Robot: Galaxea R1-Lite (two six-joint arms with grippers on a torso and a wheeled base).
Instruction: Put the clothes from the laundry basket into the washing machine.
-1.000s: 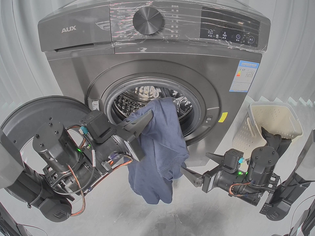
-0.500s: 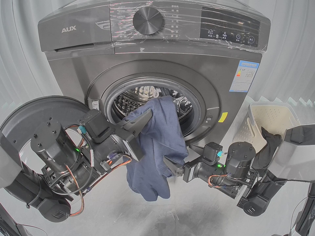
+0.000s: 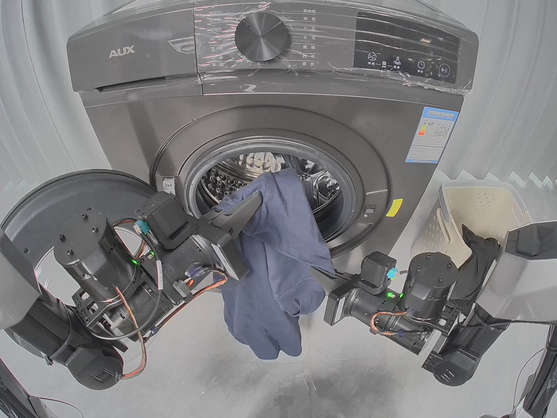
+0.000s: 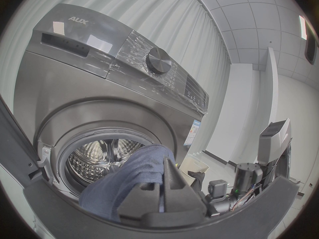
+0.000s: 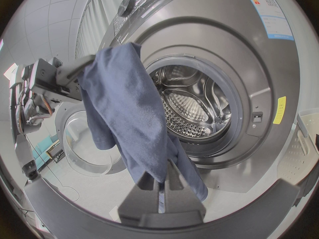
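Observation:
A blue garment hangs in front of the washing machine's open drum. My left gripper is shut on its top edge, at the lower left of the opening; in the left wrist view the garment bunches over that gripper. My right gripper is at the garment's lower right edge. In the right wrist view this gripper is pinched on a fold of the garment. The cloth's lowest part dangles toward the floor.
The round machine door stands swung open at the left, behind my left arm. A cream laundry basket sits on the floor at the right of the machine, with a dark garment draped over its near rim.
My right arm swung left from beside the basket to the garment's lower edge, and its fingers closed on the cloth. The left gripper shifted slightly left with the garment.

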